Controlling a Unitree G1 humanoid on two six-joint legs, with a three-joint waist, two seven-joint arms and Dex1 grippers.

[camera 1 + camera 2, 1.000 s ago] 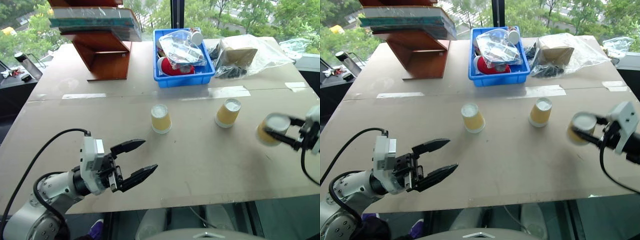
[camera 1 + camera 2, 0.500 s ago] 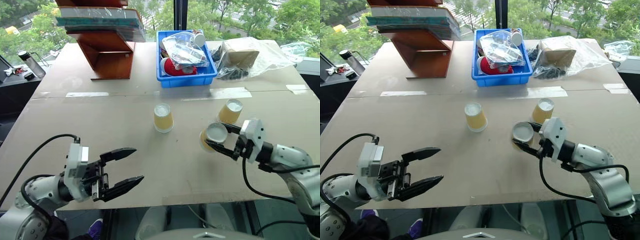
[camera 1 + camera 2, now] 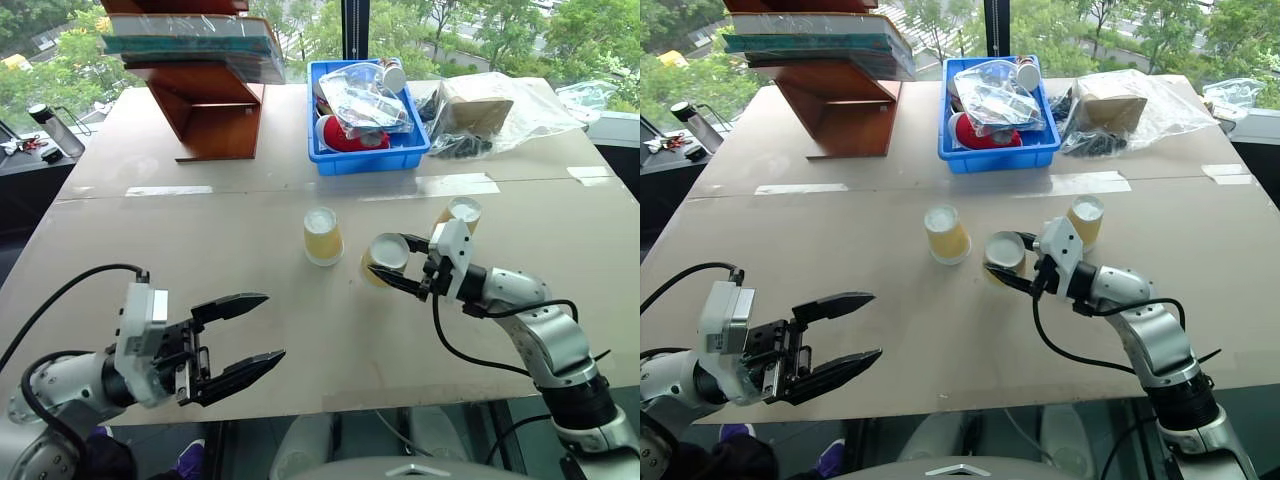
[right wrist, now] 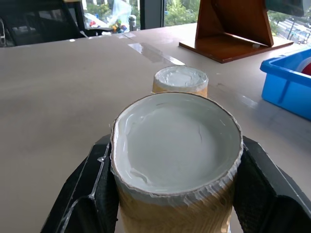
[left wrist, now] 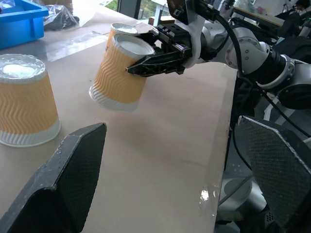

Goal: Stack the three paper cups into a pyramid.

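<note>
Paper cup, inverted, is pinched near its base by the right hand, above the table between two standing cups. Left hand open, empty. Probably light, crushable: grip gently.

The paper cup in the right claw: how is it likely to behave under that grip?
The held paper cup is probably light: the right claw carries it tilted above the table. Its thin corrugated wall looks crushable, so a hard squeeze might dent it. Set down tilted, it may well tip or roll.
</note>
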